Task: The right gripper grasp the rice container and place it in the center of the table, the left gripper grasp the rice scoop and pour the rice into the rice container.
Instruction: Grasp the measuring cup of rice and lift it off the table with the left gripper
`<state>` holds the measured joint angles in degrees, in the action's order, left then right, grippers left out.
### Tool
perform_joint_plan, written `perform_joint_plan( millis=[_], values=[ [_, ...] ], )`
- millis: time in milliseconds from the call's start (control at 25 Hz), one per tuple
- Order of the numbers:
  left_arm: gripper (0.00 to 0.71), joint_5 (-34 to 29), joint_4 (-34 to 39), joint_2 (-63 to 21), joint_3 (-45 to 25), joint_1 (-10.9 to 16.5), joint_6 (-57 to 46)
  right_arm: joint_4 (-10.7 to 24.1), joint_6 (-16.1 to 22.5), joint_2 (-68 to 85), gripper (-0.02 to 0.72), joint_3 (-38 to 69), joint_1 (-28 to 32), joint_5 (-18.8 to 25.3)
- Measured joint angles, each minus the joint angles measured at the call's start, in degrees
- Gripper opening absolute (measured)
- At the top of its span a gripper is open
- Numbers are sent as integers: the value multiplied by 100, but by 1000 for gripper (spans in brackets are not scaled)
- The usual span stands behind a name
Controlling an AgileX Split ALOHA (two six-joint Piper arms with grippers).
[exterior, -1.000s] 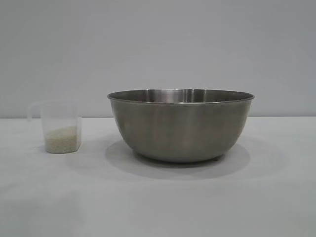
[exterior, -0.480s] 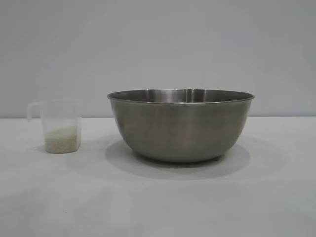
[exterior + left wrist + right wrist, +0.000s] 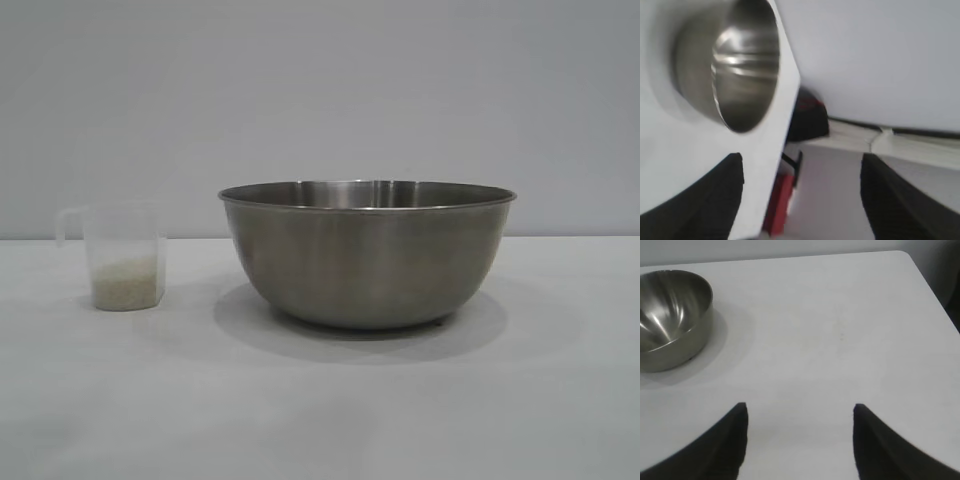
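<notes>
Rice container (image 3: 367, 255) is sitting upright roughly mid-table (image 3: 320, 410), w/ the rice scoop (image 3: 122, 257) standing well apart on the left-arm side, handle pointing away from the bowl, rice (image 3: 125, 280) lying in its bottom part. So the bowl-placing step is looking done already, judging by where it's resting; the scoop step is the one in hand and not yet begun, since nothing is touching the scoop.

Left gripper (image 3: 802, 200) is hanging w/ fingers spread, holding nothing, tilted so its cam is seeing the bowl's inside and the table edge; scoop isn't showing there, prob. off to one side, hard to say. Right gripper (image 3: 800, 440) is sitting parked over bare table, fingers spread & empty, bowl off at a distance.

Next move is calling for the left gripper to swing round to the scoop, line its open fingers on the cup wall or handle, close, lift level so no grains are spilling, then carry over the rim & tip.
</notes>
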<state>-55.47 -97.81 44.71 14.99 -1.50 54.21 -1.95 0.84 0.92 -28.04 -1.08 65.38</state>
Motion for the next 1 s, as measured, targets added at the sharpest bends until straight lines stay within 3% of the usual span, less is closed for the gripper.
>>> perform_joint_plan(
  millis=[160,320,680,1000],
  values=[
    [436,99,458,0,0,0,1743,0,0,0,387,0,0,0],
    [436,989,917,0,0,0,2755,0,0,0,387,0,0,0],
    [436,3534,408,0,0,0,3592,0,0,0,387,0,0,0],
    [436,4293,286,0,0,0,5551,0,0,0,387,0,0,0]
  ],
)
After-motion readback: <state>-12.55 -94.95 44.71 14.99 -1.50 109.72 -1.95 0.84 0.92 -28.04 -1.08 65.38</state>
